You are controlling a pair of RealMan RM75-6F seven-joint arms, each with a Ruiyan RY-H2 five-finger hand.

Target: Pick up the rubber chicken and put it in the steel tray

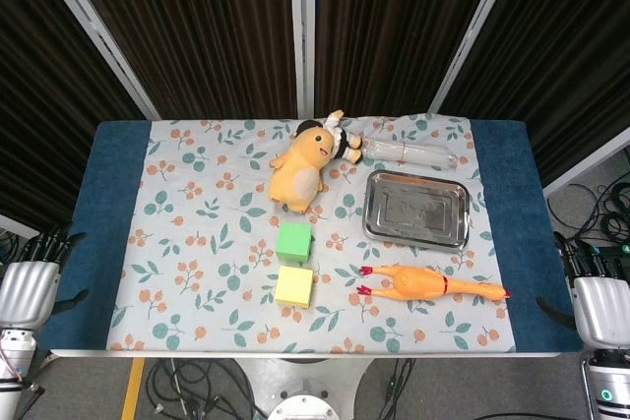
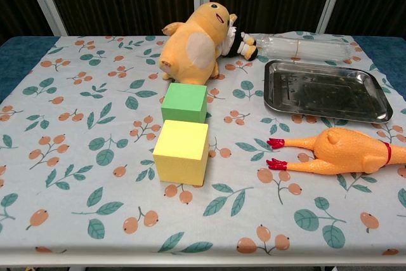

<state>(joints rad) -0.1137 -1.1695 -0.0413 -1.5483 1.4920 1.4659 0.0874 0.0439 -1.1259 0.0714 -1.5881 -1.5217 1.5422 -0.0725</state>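
An orange rubber chicken (image 1: 431, 284) (image 2: 346, 151) with red feet lies on its side on the floral cloth, feet pointing left, just in front of the steel tray (image 1: 377, 221) (image 2: 279, 99). Nothing lies in the tray. My left hand (image 1: 30, 287) hangs off the table's front left corner and my right hand (image 1: 598, 302) off the front right corner. Both hold nothing, and their dark fingers point up, slightly apart. Neither hand shows in the chest view.
A green cube (image 1: 294, 242) (image 2: 185, 101) and a yellow cube (image 1: 294, 286) (image 2: 181, 151) sit mid-table, left of the chicken. A yellow plush toy (image 1: 300, 166) (image 2: 194, 43) with a small doll lies behind them. A clear plastic packet (image 1: 413, 152) (image 2: 304, 46) lies behind the tray.
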